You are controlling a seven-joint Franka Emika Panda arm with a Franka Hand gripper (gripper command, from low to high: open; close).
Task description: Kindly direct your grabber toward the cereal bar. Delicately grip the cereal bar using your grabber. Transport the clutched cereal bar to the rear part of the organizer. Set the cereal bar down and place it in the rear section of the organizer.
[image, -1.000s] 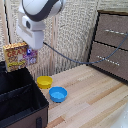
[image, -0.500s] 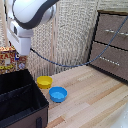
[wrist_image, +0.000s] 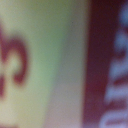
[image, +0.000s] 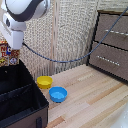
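Your white and grey robot arm sits at the top of the exterior view's left, and its white housing comes down to the small dark two-fingered grabber. That grabber is clamped on the small flat yellow-orange cereal bar box with red and dark patches; you can see the box hanging upright against it, off the ground, just above the far edge of the large black fabric organizer with inner dividers. The box is cut by the frame edge, so only part shows.

Print on the box: red and dark marks on yellow, too small to read in the exterior view. Your wrist view is filled by the box face, blurred; a dark red curly shape on pale yellow-green and whitish letter shapes on a dark red band, none legible. No brand readable.

On the light wooden table, a yellow bowl and a blue bowl stand just beside each other, near the organizer's side. A brown wooden drawer cabinet stands at the exterior view's right. A dark cable hangs across the woven screen behind.
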